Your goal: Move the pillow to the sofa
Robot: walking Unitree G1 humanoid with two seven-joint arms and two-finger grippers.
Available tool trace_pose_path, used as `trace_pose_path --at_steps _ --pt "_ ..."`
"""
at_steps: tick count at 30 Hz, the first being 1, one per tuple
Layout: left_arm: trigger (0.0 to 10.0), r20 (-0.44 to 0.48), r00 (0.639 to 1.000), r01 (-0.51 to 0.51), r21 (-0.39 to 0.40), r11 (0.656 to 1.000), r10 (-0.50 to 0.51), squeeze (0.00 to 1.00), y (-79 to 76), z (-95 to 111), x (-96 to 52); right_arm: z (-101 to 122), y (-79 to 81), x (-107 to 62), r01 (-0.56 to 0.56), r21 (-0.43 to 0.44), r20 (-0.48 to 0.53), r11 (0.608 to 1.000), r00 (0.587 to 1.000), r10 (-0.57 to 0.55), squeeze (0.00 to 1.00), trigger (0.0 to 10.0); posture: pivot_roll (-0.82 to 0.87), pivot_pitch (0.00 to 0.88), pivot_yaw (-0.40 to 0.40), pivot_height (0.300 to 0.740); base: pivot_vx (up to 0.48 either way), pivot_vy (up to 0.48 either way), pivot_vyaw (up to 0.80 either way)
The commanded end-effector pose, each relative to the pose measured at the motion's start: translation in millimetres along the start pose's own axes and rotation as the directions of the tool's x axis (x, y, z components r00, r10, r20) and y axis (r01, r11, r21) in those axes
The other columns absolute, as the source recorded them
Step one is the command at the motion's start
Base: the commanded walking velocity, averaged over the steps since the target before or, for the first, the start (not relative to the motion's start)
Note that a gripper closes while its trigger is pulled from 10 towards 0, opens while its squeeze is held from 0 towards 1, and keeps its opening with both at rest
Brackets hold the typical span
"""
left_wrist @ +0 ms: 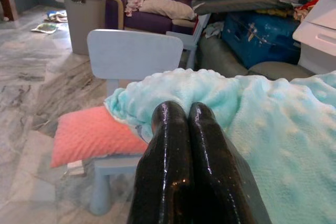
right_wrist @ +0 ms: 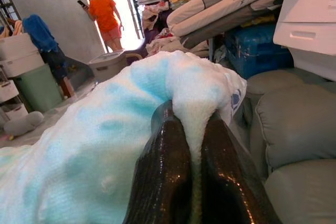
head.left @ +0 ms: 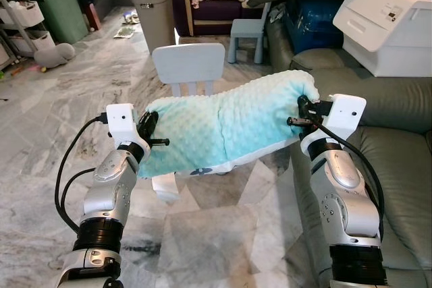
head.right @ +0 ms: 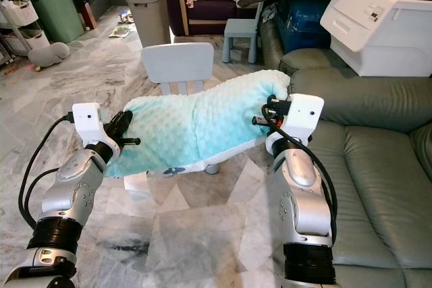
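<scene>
Pillow (head.left: 223, 123), mint dotted fleece, hangs between left gripper (head.left: 150, 126) and right gripper (head.left: 302, 114)

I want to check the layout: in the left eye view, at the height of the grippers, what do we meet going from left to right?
left gripper → pillow, held between both → right gripper → sofa

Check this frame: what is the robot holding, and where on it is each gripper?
The light blue pillow, carried between both arms: left gripper shut on its left end, right gripper pinching a fold at its right end.
</scene>
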State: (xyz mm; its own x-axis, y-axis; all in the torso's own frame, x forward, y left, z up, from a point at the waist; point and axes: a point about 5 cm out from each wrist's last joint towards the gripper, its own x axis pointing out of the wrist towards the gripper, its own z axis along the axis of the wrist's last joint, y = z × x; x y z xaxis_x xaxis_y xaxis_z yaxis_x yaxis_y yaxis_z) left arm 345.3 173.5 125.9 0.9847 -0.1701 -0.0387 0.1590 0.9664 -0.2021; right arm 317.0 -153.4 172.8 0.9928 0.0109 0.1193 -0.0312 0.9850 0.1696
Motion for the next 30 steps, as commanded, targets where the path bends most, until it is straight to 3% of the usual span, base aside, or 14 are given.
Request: trace_pose_path --at_steps 1,24,30 --pt "10.0 0.021 1.000 0.009 0.013 1.000 -0.009 0.00 1.7 8.0 2.1 5.2 4.3 2.7 -0.019 0.010 0.025 1.000 1.000 0.019 0.00 10.0 -0.15 0.001 0.073 0.740 0.270 0.000 0.00" --pt "10.0 0.013 1.000 0.019 0.013 1.000 -0.019 0.00 0.4 5.1 0.5 5.4 5.4 1.9 -0.029 0.016 0.031 0.999 0.999 0.028 0.00 10.0 -0.15 0.001 0.078 0.740 0.290 0.000 0.00" --pt "10.0 0.012 1.000 0.022 0.016 1.000 -0.022 0.00 -0.5 4.5 0.4 4.9 5.0 1.5 -0.029 0.018 0.030 0.999 0.999 0.028 0.00 10.0 -0.15 0.005 0.076 0.740 0.272 0.321 0.00"
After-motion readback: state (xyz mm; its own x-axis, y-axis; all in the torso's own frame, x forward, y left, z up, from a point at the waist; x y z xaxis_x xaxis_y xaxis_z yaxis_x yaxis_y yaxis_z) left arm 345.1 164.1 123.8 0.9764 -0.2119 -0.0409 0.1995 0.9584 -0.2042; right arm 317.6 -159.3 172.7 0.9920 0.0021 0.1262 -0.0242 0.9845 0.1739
